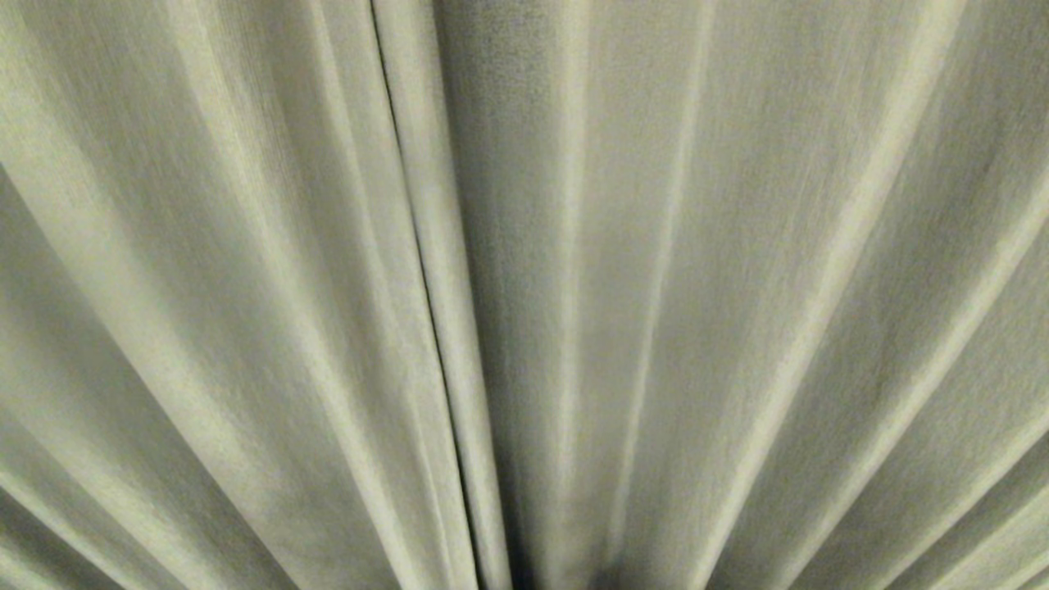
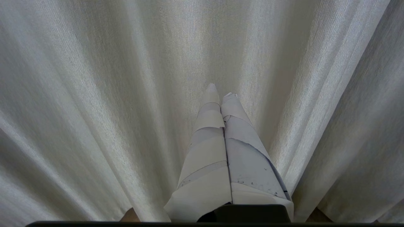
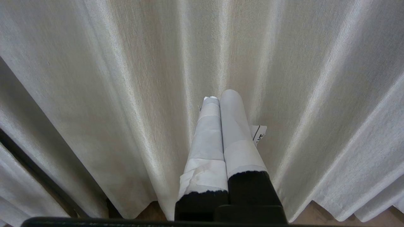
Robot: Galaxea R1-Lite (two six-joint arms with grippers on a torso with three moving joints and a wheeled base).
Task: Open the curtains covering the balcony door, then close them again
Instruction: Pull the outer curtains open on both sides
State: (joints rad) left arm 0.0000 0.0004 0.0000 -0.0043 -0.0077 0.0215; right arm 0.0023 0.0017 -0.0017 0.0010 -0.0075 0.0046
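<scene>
The curtains (image 1: 737, 287) fill the head view as cream-beige pleated fabric, drawn across, with a dark seam where two panels meet left of centre. The balcony door is hidden behind them. No arm shows in the head view. My left gripper (image 2: 221, 91) is shut, its tape-wrapped fingers pressed together and pointing at the curtains (image 2: 94, 94) with nothing between them. My right gripper (image 3: 221, 94) is shut too, taped fingers side by side in front of the curtains (image 3: 315, 94), holding nothing.
A strip of brown floor (image 3: 322, 216) shows under the curtain hem in both wrist views. A dark gap (image 3: 28, 157) between panels runs along one side of the right wrist view. A small paper tag (image 3: 258, 134) sticks out beside the right fingers.
</scene>
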